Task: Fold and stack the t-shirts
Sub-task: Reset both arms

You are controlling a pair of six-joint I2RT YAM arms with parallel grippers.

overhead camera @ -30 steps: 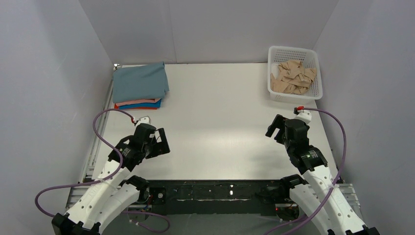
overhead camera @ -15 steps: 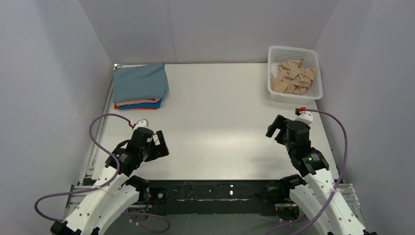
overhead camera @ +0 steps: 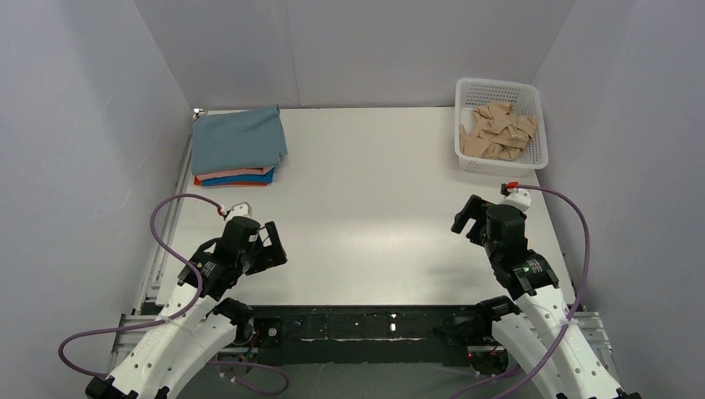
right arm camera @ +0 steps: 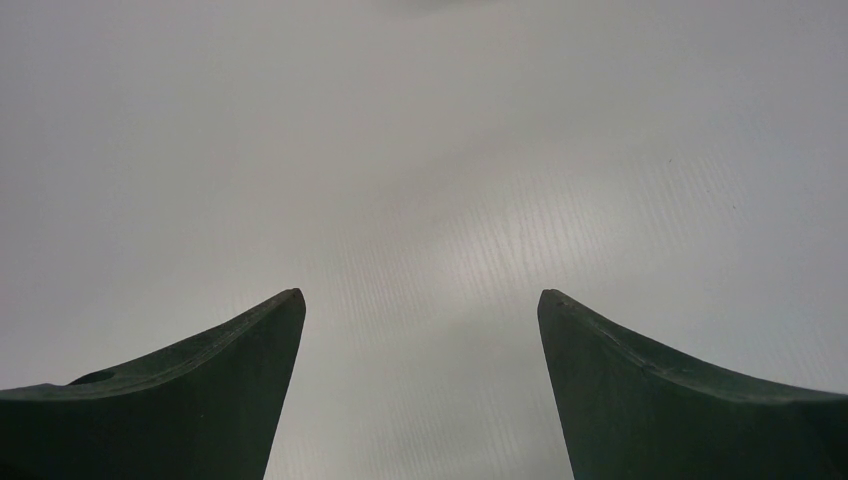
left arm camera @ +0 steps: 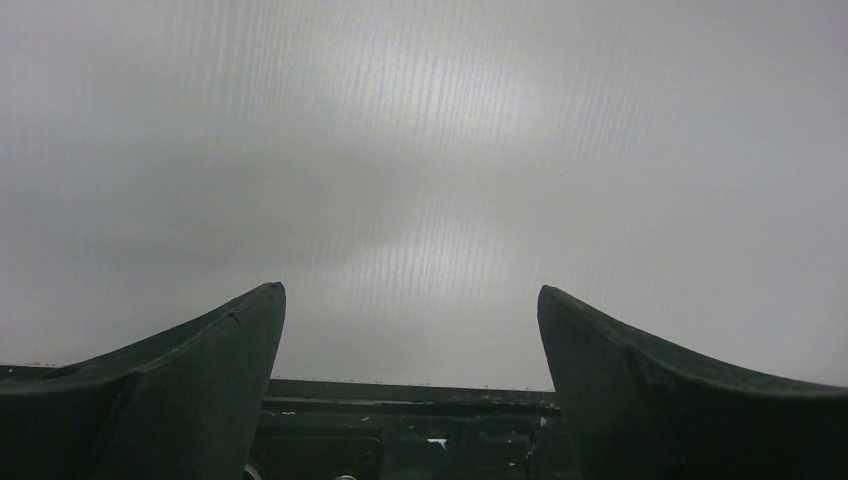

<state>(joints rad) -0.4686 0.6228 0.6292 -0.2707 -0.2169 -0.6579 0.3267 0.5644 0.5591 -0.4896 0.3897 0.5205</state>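
Got the t-shirts [overhead camera: 238, 148] folded and piled up at roughly 10 o'clock on the table [overhead camera: 366, 191], tucked right against the walls there. Topped off with the grey-blue shirt [overhead camera: 239, 137], lying flat. Peeking out under its near edge: thin slivers of salmon-pink, bright blue and orange-red. Can't really tell how tidy those lower folds are from the overhead view.

Over at about 2 o'clock, spotted a white basket [overhead camera: 499, 82] holding a jumble of beige pieces [overhead camera: 497, 131]. No idea what they are exactly.

Found the left gripper [overhead camera: 274, 243] down at 8 o'clock, well apart from the pile, with fingers spread wide and gripping nothing. Checked its wrist cam too: just two dark fingers [left arm camera: 200, 380] framing a pale surface, plus a dark strip along the bottom.

Then the right gripper [overhead camera: 467, 216] at 4 o'clock, on the basket's side of the table but clear of it. Also gaping wide, with nothing held. Same deal on that wrist cam: two dark fingertips [right arm camera: 650, 390] with plain pale surface between.

Also noticed a purple cable [overhead camera: 153, 237] looping off the left wrist, and another off the right.
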